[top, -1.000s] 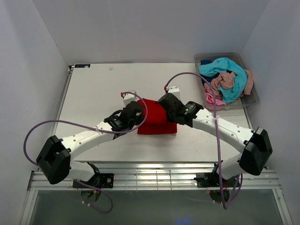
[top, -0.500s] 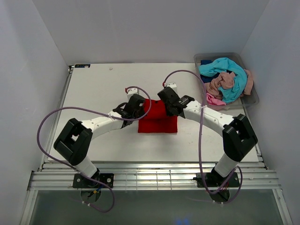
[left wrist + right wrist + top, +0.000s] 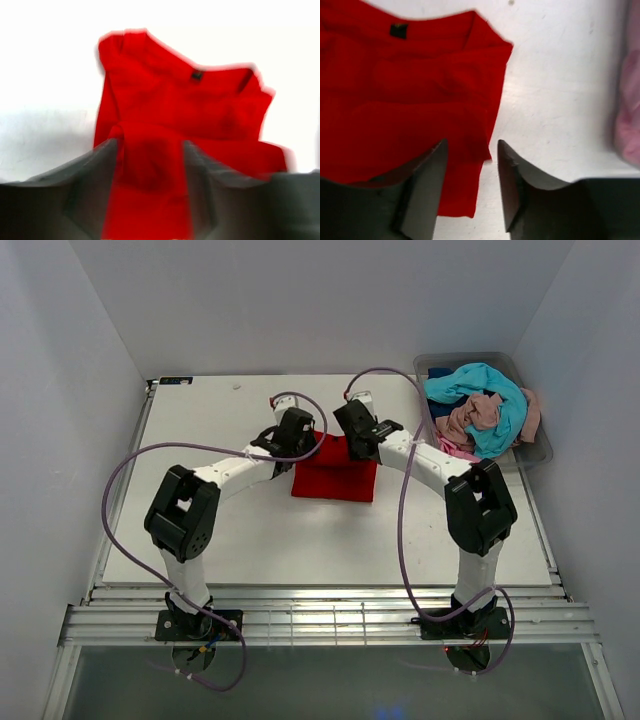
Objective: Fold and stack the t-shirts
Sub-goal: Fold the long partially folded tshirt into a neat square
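The bright red t-shirt [image 3: 335, 475] lies folded on the white table [image 3: 200, 430], its collar label showing in both wrist views. My left gripper [image 3: 300, 440] hovers over its far left corner. In the left wrist view this gripper [image 3: 150, 152] is open, with red cloth [image 3: 170, 100] lying loose beneath the gap. My right gripper [image 3: 352, 435] is over the far right corner. That gripper [image 3: 471, 152] is open too, straddling the shirt's right edge [image 3: 485, 125]. The other t-shirts, turquoise [image 3: 480, 385] and dusty pink [image 3: 470, 418], are heaped at the back right.
A clear grey plastic bin [image 3: 533, 450] at the table's back right corner holds the heap of tees. Pink cloth [image 3: 630, 115] shows at the right edge of the right wrist view. White walls close in on three sides.
Both grippers moved away from the bases toward the shirt's far edge, carrying cloth with them, then opened and let it go. The red shirt now lies shorter, front to back.
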`<state>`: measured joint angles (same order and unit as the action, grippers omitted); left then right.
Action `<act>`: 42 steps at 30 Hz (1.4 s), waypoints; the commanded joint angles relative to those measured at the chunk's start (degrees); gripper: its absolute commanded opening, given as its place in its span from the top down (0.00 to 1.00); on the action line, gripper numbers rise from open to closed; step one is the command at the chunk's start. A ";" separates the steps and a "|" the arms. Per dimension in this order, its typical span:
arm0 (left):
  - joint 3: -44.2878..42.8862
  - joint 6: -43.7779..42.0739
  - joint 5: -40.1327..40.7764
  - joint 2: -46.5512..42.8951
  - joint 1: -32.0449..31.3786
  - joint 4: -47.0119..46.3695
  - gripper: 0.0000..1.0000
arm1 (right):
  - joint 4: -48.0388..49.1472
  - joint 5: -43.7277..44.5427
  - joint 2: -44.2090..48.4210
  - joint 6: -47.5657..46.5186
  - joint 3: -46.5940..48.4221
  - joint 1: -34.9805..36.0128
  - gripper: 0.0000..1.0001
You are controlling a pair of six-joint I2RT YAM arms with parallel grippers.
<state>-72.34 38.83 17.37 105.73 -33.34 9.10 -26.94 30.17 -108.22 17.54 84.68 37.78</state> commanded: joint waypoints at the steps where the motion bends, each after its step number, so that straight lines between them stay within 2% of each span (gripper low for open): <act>1: -7.19 0.02 5.91 -1.06 0.65 1.44 0.30 | 2.24 7.43 0.29 -1.54 6.19 -0.86 0.48; 2: -8.34 -0.24 7.14 -1.14 0.65 1.97 0.21 | 2.42 8.23 0.56 -1.89 6.80 -0.87 0.41; 5: -10.72 -0.68 7.42 -2.72 0.65 1.97 0.18 | 4.60 9.12 3.36 -4.00 6.90 -0.87 0.30; 8: -9.58 -0.51 5.32 -5.27 0.12 0.84 0.18 | 6.37 3.70 6.43 -5.67 4.27 -0.87 0.34; 10: -6.78 -0.33 2.42 -6.68 -0.93 -0.13 0.31 | 7.86 -0.01 7.58 -5.94 1.55 -0.87 0.47; 11: -5.72 -0.25 1.54 -6.85 -1.46 -1.10 0.45 | 8.13 -1.77 8.11 -5.76 0.84 -0.87 0.73; 12: -4.67 0.97 0.57 -6.94 -2.24 -1.37 0.66 | 8.13 -5.09 8.20 -5.50 0.31 -0.87 0.88; 13: -2.74 1.94 -1.87 -6.77 -2.43 -1.63 1.00 | 8.04 -6.52 8.12 -5.15 -0.13 -0.87 0.92; 17: 0.08 5.47 -8.13 -4.41 -3.39 -3.65 1.00 | 6.73 -13.37 5.75 -2.96 -0.58 -0.86 0.92; 19: -0.17 4.77 -10.06 -3.17 -3.75 -3.92 1.00 | 5.41 -14.70 5.13 -1.55 -0.66 -0.95 0.88; 20: -0.96 4.16 -10.85 -2.12 -3.83 -4.00 1.00 | 5.41 -15.31 5.30 -1.11 -1.79 -1.04 0.60; 21: -1.57 3.28 -11.56 -1.41 -3.83 -3.92 1.00 | 5.75 -16.28 5.65 -0.58 -2.67 -1.04 0.46; 22: -2.54 2.40 -12.26 -0.71 -3.83 -3.66 0.97 | 5.93 -16.55 6.09 -0.06 -3.64 -1.22 0.39; 23: -4.81 0.65 -12.96 -0.09 -3.83 -2.26 0.87 | 6.98 -17.25 7.23 0.39 -4.69 -1.39 0.31; 26: -8.42 -2.25 -11.75 3.07 -3.92 2.12 0.68 | 9.35 -17.69 10.30 1.36 -9.53 -2.01 0.20; 27: -11.22 -2.88 -11.22 5.08 -3.92 3.71 0.58 | 9.80 -17.87 10.92 1.62 -11.63 -2.36 0.18; 29: -13.44 -4.10 -9.99 7.20 -3.92 7.22 0.55 | 10.41 -18.39 12.07 1.62 -13.31 -2.80 0.09; 30: -14.58 -4.72 -8.85 7.99 -3.84 8.20 0.53 | 10.33 -18.66 12.33 1.79 -13.93 -3.32 0.09; 33: -14.33 -4.56 -4.56 8.70 -3.83 10.23 0.53 | 11.11 -19.71 13.56 2.50 -16.47 -4.38 0.08; 36: -10.21 -3.24 0.81 4.06 -3.49 10.67 0.54 | 11.82 -19.98 15.06 2.41 -18.32 -4.73 0.07; 40: -4.84 -4.28 1.80 -2.45 -1.90 10.15 0.30 | 13.39 -22.43 15.50 1.27 -19.12 -4.82 0.10; 42: -1.68 -4.99 1.62 -6.32 -0.94 9.45 0.27 | 13.67 -23.58 14.36 1.09 -18.51 -4.82 0.36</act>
<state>-76.20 35.14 16.08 107.85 -35.86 19.16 -16.47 9.21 -94.85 18.68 66.41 33.01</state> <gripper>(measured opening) 0.713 0.717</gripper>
